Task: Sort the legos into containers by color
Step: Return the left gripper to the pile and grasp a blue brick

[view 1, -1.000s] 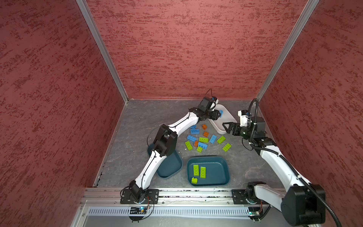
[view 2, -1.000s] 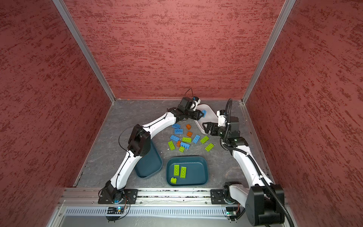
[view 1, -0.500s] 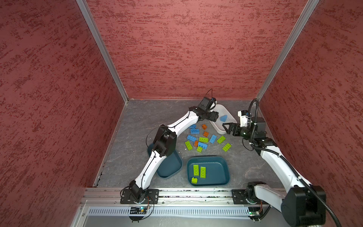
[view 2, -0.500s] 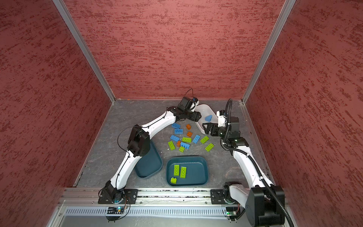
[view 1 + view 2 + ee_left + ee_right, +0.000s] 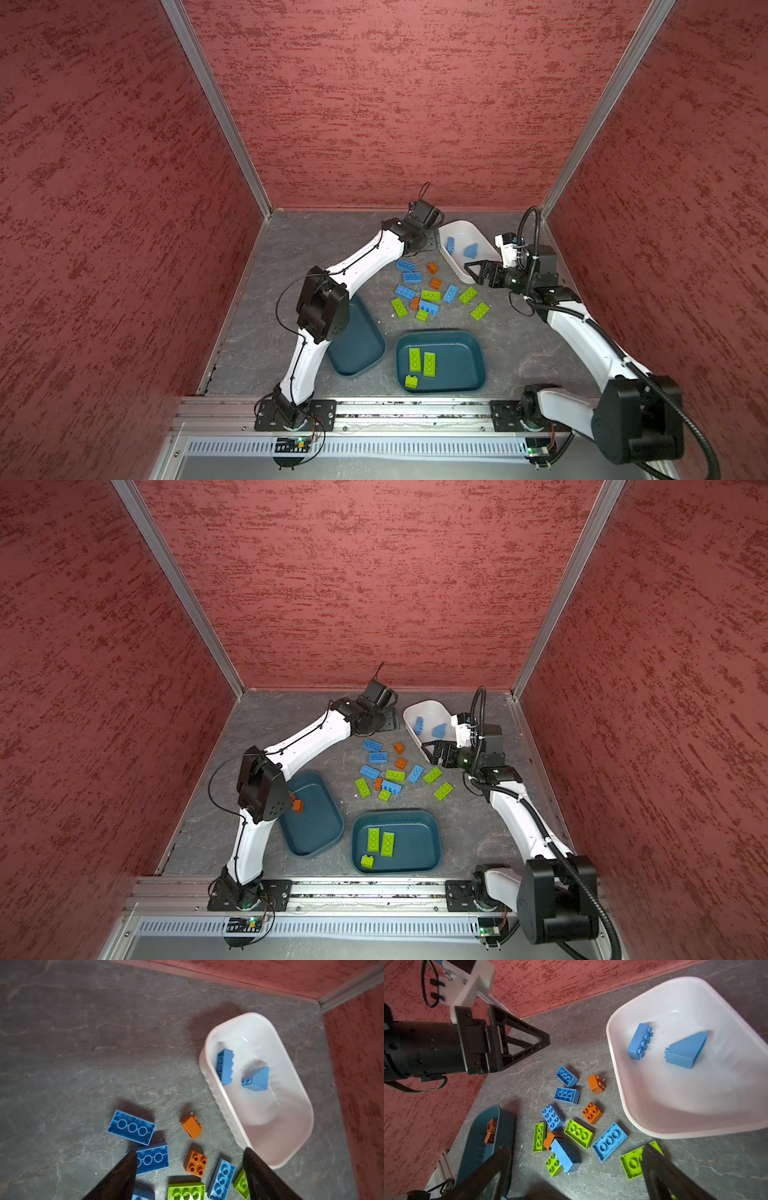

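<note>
The white container [image 5: 469,232] stands at the back right and holds a blue brick [image 5: 225,1066] and a blue wedge [image 5: 257,1079]. My left gripper [image 5: 190,1152] hangs open and empty beside it, over the far end of the loose legos [image 5: 430,295], a heap of blue, green and orange-brown bricks. My right gripper [image 5: 577,1148] is open and empty too, high over the heap's right side by the white rim. A dark teal container [image 5: 457,365] at the front holds three green bricks [image 5: 429,363]. Another teal container [image 5: 316,833] holds orange-brown bricks [image 5: 296,805].
Red walls close in the grey floor on three sides. A metal rail [image 5: 415,409] carries both arm bases along the front. The left arm's black elbow [image 5: 322,305] hangs over the left teal container. Bare floor lies at the back left.
My left gripper opened over the white container and let go a blue lego, which now lies inside. It then drew back a little to the left. The right arm barely moved.
</note>
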You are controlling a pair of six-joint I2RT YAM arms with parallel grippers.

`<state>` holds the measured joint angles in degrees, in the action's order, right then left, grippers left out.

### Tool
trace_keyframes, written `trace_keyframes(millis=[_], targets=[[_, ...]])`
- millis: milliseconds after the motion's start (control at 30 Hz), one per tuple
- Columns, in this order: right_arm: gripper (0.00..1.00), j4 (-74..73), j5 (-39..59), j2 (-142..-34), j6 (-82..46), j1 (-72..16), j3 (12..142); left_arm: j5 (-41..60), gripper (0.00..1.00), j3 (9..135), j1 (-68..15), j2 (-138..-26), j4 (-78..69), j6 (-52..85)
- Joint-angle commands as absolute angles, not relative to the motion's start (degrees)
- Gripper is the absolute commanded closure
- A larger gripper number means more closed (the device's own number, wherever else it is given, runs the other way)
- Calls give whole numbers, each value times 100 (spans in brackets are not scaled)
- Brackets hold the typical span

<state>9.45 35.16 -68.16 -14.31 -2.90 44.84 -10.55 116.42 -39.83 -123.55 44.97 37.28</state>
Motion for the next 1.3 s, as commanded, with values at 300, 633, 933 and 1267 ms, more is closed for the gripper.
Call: trace_keyframes(millis=[300, 633, 933, 1267], targets=[[1, 761, 3705, -6877, -1265, -281, 4570, -2134, 22, 12001, -3937, -13230, 5418, 6508], [1, 700, 3777, -6996, -1266, -274, 4564, -2009, 25, 12438, -3831, -13829, 5736, 7054], [1, 664, 3790, -7083, -1257, -278, 4553, -1968, 29, 12596, -3806, -14101, 5869, 7172], [1, 655, 3797, -7128, -1257, -278, 4548, -2021, 37, 12646, -3787, -14265, 5896, 7102]])
